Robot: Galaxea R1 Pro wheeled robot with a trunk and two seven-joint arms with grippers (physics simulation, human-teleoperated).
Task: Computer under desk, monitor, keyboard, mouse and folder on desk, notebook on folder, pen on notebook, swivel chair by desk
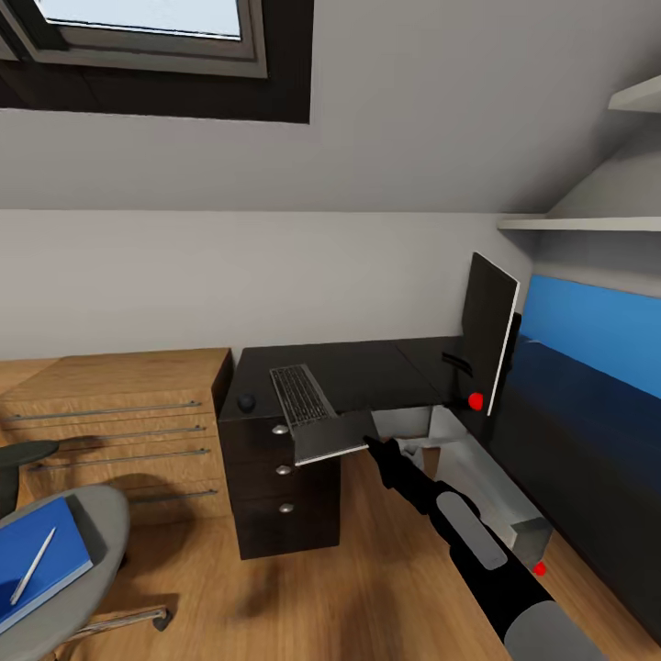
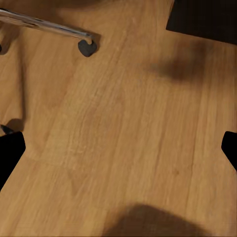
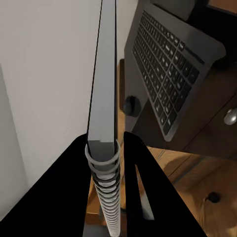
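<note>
Wooden floor [image 2: 123, 128] in warm oak planks; a chrome chair leg [image 2: 44, 23] ending in a black caster [image 2: 87, 48]; a dark cabinet base [image 2: 205, 19] at one corner; black fingertips [image 2: 9, 153] at both edges, wide apart.

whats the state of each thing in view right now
right gripper: jaws shut on notebook
left gripper: jaws open, above floor
notebook: held at desk front edge
keyboard: flat on desk
mouse: on desk beside keyboard
monitor: upright on desk
computer: under desk
folder: closed, on swivel chair
pen: lying on folder
</note>
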